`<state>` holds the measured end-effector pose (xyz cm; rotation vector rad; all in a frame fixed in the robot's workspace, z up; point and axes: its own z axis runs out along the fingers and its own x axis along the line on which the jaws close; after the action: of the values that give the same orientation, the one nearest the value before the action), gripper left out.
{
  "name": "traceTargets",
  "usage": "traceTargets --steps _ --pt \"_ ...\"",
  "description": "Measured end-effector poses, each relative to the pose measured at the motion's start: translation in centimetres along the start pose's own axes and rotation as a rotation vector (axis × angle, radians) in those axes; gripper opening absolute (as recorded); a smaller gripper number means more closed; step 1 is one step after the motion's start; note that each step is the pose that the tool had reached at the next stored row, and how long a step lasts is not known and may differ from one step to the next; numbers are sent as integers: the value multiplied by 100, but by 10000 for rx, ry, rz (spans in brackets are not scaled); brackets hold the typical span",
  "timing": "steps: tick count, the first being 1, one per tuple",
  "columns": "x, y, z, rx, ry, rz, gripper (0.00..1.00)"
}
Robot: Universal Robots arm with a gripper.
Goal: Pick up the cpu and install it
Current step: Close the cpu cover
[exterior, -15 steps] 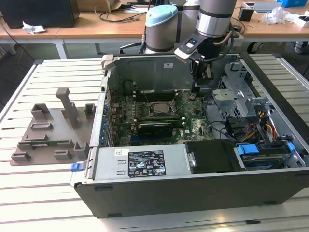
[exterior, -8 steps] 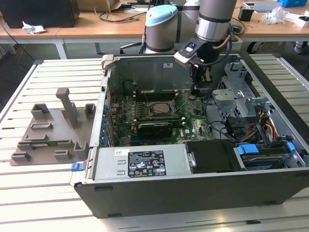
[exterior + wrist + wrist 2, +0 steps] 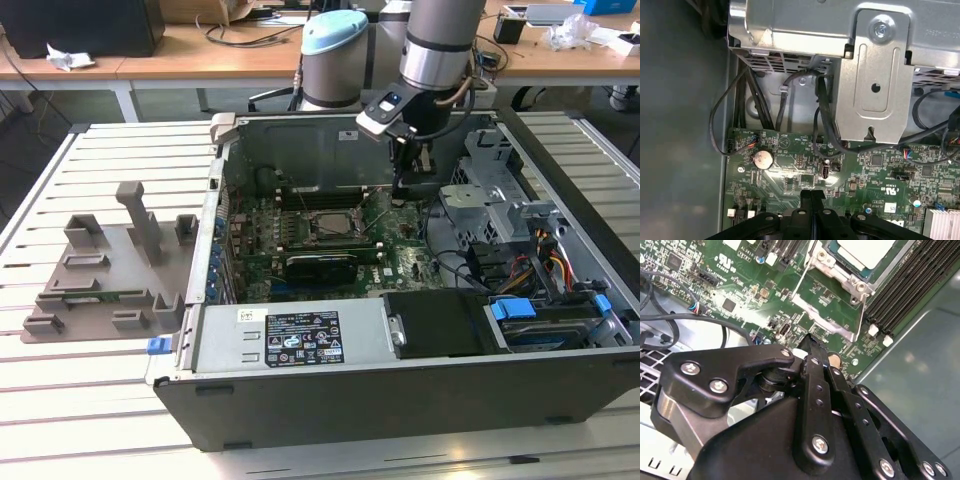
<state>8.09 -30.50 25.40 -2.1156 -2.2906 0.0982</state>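
Across the lower part of the exterior view, a pale slatted surface (image 3: 90, 390) carries an open computer case (image 3: 400, 400). A grey tray (image 3: 100, 290) sits at centre left. Wooden desks (image 3: 180, 50) strewn with cables run along the top edge. The arm (image 3: 440, 45) reaches into the case from upper centre. Jaws pressed together, nothing between them, just above the green board (image 3: 790, 165). Cpu (image 3: 866, 251): shiny silver top, thin pale border, lying flat in the socket (image 3: 840, 277), near the jaws but apart from them.
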Motion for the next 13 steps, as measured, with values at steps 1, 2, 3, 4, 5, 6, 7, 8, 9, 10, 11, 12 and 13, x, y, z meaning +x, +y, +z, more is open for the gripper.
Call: traceTargets --steps 1,2,3,4,5,6,7,8,9,10,11,12,13 --pt "3 -9 3 0 1 0 11" --pt "6 -22 6 0 1 0 11" --pt "8 -32 9 0 1 0 11" --pt "10 -40 11 0 2 0 11" --pt "12 -55 13 0 1 -1 11" --pt "14 -65 14 0 1 -1 11" --pt "16 -83 16 0 0 -1 11" --pt "19 -98 17 0 0 0 11" --pt "25 -139 20 0 1 0 11" --pt "32 -191 23 0 1 0 11" --pt "36 -220 25 0 1 0 11" --pt "37 -233 25 0 1 -1 11" --pt "39 -246 26 0 1 -1 11"
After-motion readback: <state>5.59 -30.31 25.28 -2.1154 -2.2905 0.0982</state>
